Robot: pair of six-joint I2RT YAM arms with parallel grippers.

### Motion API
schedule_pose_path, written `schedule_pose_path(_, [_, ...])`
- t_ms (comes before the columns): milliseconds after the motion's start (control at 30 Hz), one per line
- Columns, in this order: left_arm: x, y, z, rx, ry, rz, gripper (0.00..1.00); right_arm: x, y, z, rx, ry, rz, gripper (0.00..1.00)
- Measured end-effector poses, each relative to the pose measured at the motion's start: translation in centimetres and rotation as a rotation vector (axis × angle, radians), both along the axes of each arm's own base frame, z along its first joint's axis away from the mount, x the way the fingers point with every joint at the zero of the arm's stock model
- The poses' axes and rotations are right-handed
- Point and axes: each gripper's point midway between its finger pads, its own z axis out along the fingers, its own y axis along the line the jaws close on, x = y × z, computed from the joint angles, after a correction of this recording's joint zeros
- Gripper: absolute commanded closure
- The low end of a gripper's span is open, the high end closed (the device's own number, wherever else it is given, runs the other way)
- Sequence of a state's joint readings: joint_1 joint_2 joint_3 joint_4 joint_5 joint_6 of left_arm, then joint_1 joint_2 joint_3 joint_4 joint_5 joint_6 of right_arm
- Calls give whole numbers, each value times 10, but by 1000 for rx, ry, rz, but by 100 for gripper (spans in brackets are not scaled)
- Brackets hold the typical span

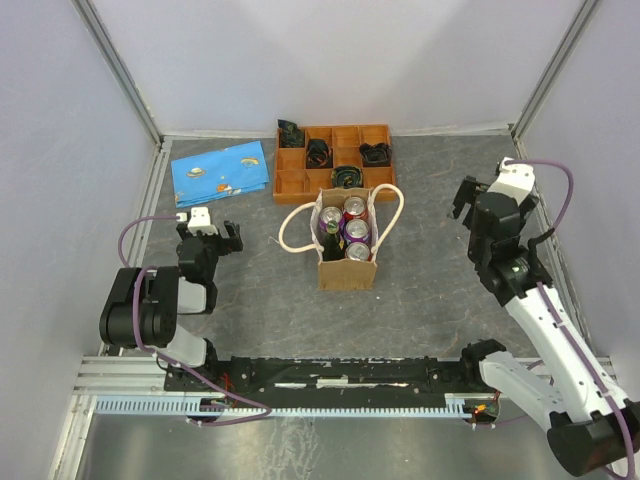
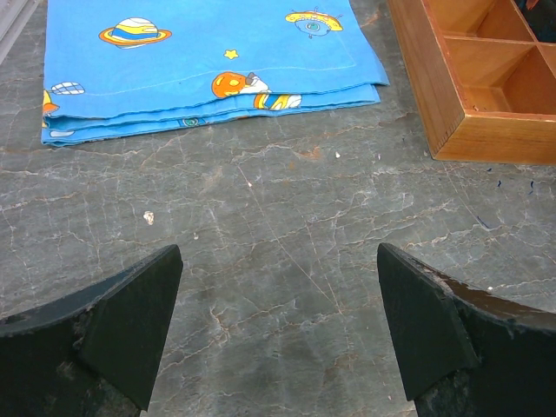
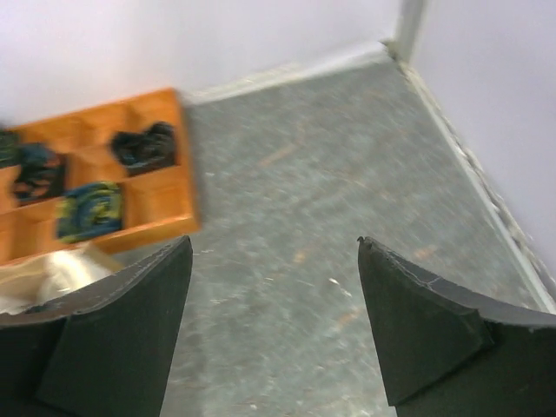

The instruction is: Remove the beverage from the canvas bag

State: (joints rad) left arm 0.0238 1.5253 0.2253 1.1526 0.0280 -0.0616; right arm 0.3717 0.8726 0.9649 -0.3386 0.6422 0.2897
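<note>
The tan canvas bag (image 1: 347, 268) stands upright at the table's middle, its two cream rope handles (image 1: 296, 226) splayed left and right. Inside it are several drink cans (image 1: 356, 232) with red and purple tops and a dark bottle top. My left gripper (image 1: 207, 238) is open and empty, low over the table left of the bag; the left wrist view shows it (image 2: 278, 287) over bare table. My right gripper (image 1: 470, 197) is open and empty, raised to the right of the bag; the right wrist view shows it (image 3: 274, 261) with a cream handle (image 3: 52, 274) at the left edge.
An orange-brown compartment tray (image 1: 335, 150) with several dark items stands behind the bag; it also shows in the left wrist view (image 2: 486, 78) and in the right wrist view (image 3: 95, 174). A folded blue cloth (image 1: 220, 172) lies at the back left, also in the left wrist view (image 2: 208, 61). Walls enclose the table.
</note>
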Motion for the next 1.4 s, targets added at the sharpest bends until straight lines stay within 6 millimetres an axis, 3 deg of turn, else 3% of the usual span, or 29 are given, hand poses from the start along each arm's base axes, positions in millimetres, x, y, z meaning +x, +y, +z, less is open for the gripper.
schedule_pose_path(100, [0, 0, 0, 0, 0, 0, 1, 2, 31, 26, 23, -47, 132, 28])
schedule_pose_path(233, [0, 0, 0, 0, 0, 0, 1, 5, 78, 26, 38, -20, 323, 38])
schedule_pose_path(300, [0, 0, 0, 0, 0, 0, 1, 8, 102, 15, 28, 28, 406, 42])
schedule_pose_path(433, [0, 0, 0, 0, 0, 0, 1, 2, 150, -23, -22, 161, 555, 41])
schedule_pose_path(700, [0, 0, 0, 0, 0, 0, 1, -25, 213, -79, -169, 344, 744, 38])
schedule_pose_path(833, [0, 0, 0, 0, 0, 0, 1, -30, 225, -98, -200, 401, 773, 38])
schedule_pose_path(1167, [0, 0, 0, 0, 0, 0, 1, -28, 231, -146, -226, 538, 738, 35])
schedule_pose_path(1400, [0, 0, 0, 0, 0, 0, 1, -31, 237, -163, -219, 588, 745, 17])
